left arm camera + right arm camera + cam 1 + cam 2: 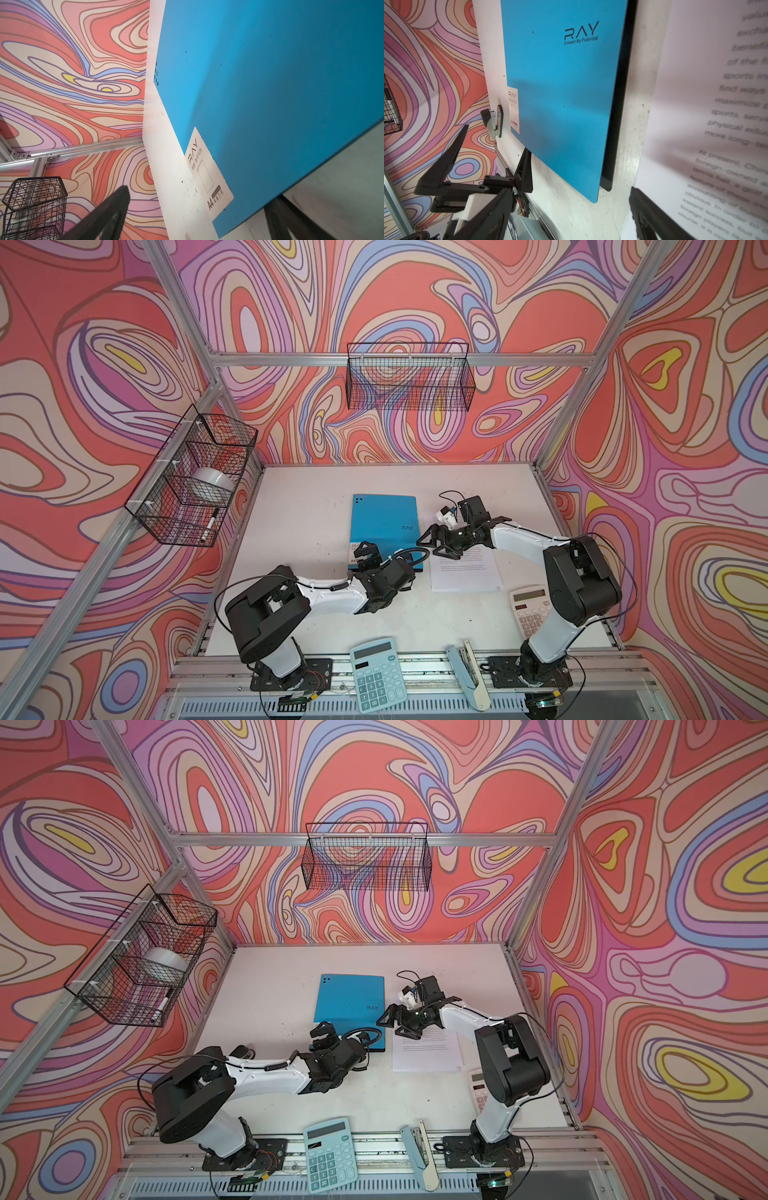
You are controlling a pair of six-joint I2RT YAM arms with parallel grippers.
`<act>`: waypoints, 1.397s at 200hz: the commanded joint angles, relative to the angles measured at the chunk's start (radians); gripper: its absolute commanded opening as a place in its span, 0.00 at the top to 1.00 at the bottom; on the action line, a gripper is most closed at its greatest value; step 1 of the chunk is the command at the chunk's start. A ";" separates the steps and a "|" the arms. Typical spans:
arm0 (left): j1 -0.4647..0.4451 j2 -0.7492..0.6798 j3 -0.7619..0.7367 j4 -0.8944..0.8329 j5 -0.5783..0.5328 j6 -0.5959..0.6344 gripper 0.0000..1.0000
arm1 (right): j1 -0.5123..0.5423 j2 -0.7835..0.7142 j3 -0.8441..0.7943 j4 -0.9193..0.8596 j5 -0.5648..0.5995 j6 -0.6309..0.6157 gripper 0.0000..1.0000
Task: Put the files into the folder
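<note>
The blue folder's cover is partly raised at the near edge. The files (465,572) lie just beside it, not inside. The left gripper (368,554) is at the folder's label corner with one fingertip under the cover, spread wide and empty. The right gripper (432,544), spread wide too, hangs between folder and files. I think the cover must open first: catch only the top flap and lift slowly.

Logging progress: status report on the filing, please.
Left end effector, right end effector open, empty. Folder cover partly lifted; files beside it, not in. Nothing blocking.
</note>
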 commanded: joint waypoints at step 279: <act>0.031 -0.020 0.033 -0.048 0.029 -0.062 0.00 | 0.072 0.139 0.037 0.166 -0.102 0.064 0.07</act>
